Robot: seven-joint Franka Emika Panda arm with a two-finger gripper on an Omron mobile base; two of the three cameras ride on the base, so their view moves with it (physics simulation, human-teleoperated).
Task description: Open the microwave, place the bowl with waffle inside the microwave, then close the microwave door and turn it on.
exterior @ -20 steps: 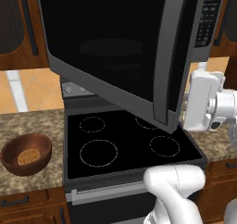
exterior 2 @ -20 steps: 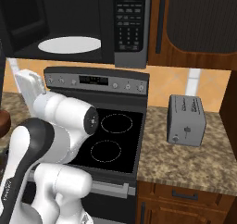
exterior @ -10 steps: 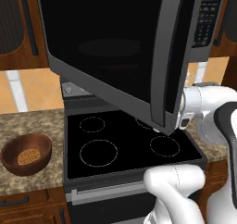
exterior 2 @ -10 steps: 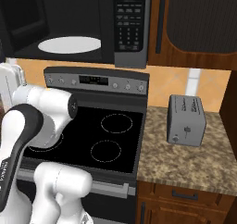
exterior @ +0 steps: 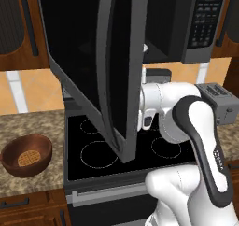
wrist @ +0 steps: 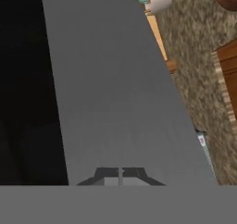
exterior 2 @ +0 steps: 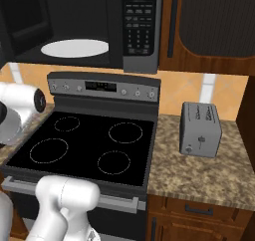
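The microwave (exterior 2: pixel 141 31) hangs open above the stove, its white turntable plate (exterior 2: pixel 74 48) bare. The microwave door (exterior: pixel 105 71) stands swung far out to the left, almost edge-on in the left base view. My hand (exterior: pixel 150 103) sits just behind the door's lower free edge. In the hand view my gripper (wrist: pixel 120 176) is shut, nothing between the tips, right up against the door's grey frame (wrist: pixel 115 89). The wooden bowl (exterior: pixel 25 155) rests on the counter left of the stove, with the waffle (exterior: pixel 27 158) lying in it.
A black stove (exterior 2: pixel 84 145) with ring-marked burners lies under the microwave. On the granite counter to its right stands a grey toaster (exterior 2: pixel 200 129). Wooden cabinets flank the microwave. The open door overhangs the stove's left half, between my arm and the bowl.
The microwave door has swung much further open to the left. My hand has followed it leftward across the stove, staying against its free edge. The bowl has stayed put.
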